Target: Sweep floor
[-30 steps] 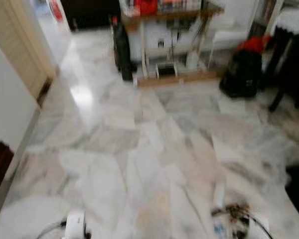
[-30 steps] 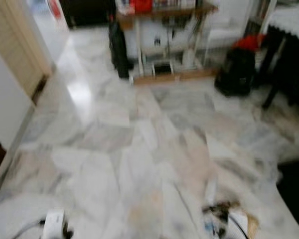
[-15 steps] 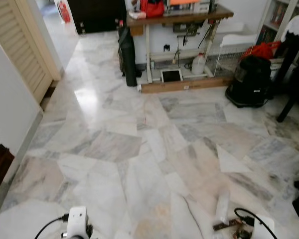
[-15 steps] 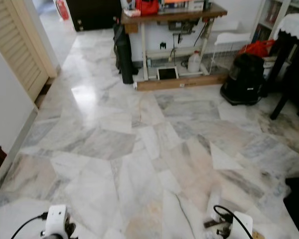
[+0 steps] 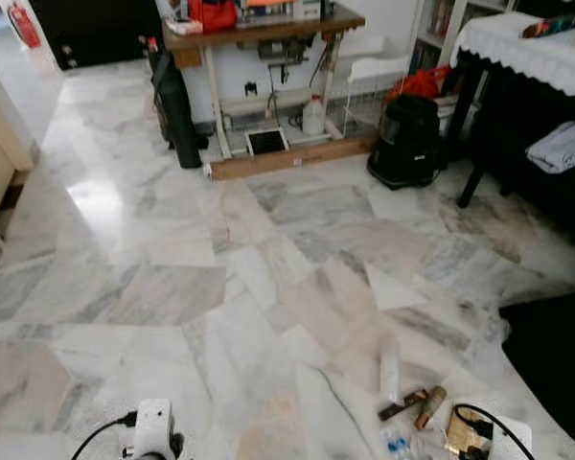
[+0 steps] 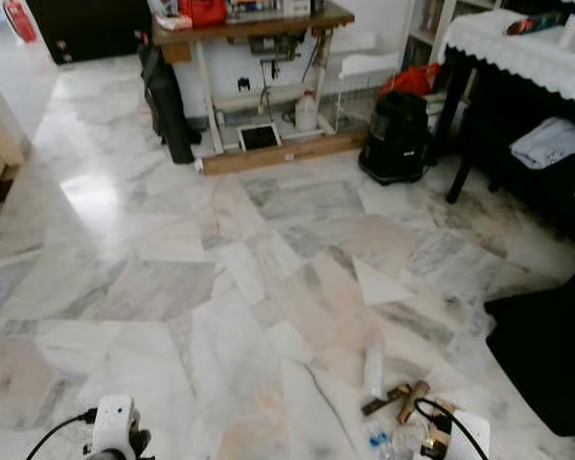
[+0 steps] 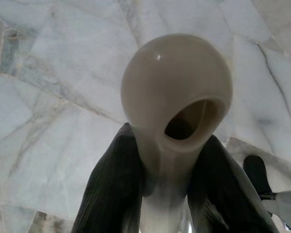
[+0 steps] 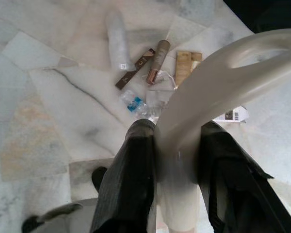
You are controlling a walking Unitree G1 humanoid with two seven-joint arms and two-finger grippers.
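Left eye view, what changed: the whole picture has swung since half a second ago, so the desk (image 5: 259, 24) and black vacuum (image 5: 407, 139) now sit further left and a dark table with a lace cloth (image 5: 517, 48) has come in on the right; that is the camera turning, not the things moving.
Meaning for the task: the litter (image 5: 412, 407) near the robot's right side is now in plain sight on the marble floor (image 5: 172, 240), which I judge puts sweeping about to begin rather than under way.
Left gripper (image 7: 167, 194): fingers (image 7: 109, 189) clamped on a cream handle with a rounded, holed end (image 7: 177, 92), held over bare floor.
Litter: a clear bottle (image 8: 117, 41), a brown stick (image 8: 134, 69), a copper tube (image 8: 157, 56), a tan packet (image 8: 183, 65) and crumpled wrappers (image 8: 138, 104), lying close together just ahead of the right gripper.
Right gripper (image 8: 177, 170): fingers (image 8: 131, 174) closed on a cream looped handle (image 8: 218, 77).
Hard to make out: which handle belongs to the broom and which to a dustpan cannot be told, as both tool heads are cut off; the eye views catch just the wrist tops at the lower edge.
Hidden: the dark mass at the right edge (image 5: 556, 364) is cropped and unidentifiable.
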